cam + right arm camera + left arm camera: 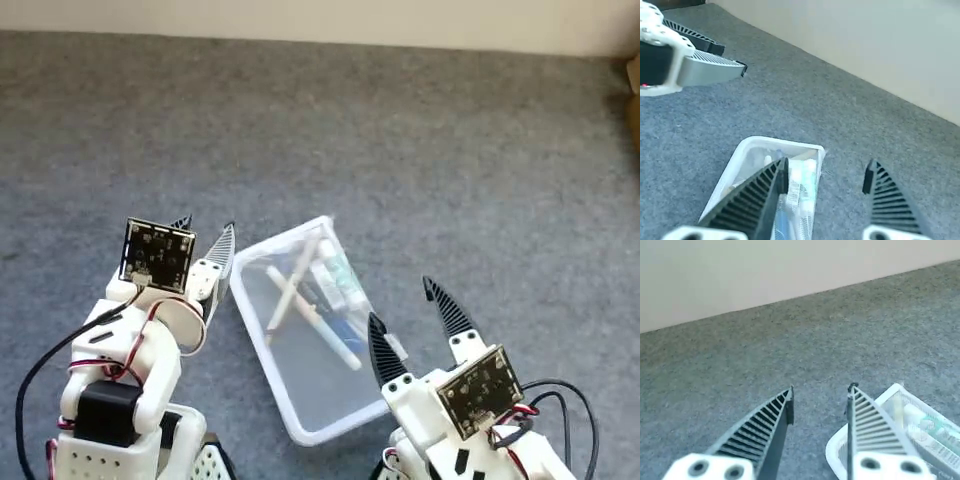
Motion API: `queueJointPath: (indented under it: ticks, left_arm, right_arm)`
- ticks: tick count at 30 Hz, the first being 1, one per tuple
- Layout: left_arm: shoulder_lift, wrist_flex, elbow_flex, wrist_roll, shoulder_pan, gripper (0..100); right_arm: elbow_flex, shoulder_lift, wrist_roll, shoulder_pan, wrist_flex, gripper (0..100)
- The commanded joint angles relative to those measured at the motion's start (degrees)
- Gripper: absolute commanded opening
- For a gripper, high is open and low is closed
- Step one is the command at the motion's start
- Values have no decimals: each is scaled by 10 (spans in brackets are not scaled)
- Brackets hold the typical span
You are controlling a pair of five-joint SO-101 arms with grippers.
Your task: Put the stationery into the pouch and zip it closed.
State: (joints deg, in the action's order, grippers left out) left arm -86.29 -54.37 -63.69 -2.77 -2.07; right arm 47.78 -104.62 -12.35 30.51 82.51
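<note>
Transparent plastic pouch [312, 392] is lying on the grey surface [400, 130] in the high view, holding the stationery [308, 290] (pens, mostly). The left tool [205, 225] and right tool [400, 300] are flanking it, both spread apart. In the left wrist view, that tool is gaping just beside the pouch's corner. In the right wrist view, one finger of that tool is hanging over the pouch.

Your pouch [320, 388] lies on the grey surface [420, 130] between the left gripper [207, 226] and right gripper [400, 300], with the stationery [300, 285] inside, toward its far end.

Pouch [785, 142] cut by edge; stationery [807, 176] partly behind right claw [826, 171].
</note>
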Motion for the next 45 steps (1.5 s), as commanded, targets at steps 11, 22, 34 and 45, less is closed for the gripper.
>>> queueJointPath:
  ticks: [11,22,34,45]
  left_arm:
    - [-7,18,-8,7,7,68]
    - [-7,26,-8,7,6,5]
    - [-7,37,-17,5,26,5]
    - [-7,62,-134,6,145,5]
  right_arm:
    - [92,-7,4,-152,-118,234]
    - [211,-7,6,-228,-285,10]
    - [210,-7,6,-228,-287,10]
    - [197,-7,6,-234,-205,12]
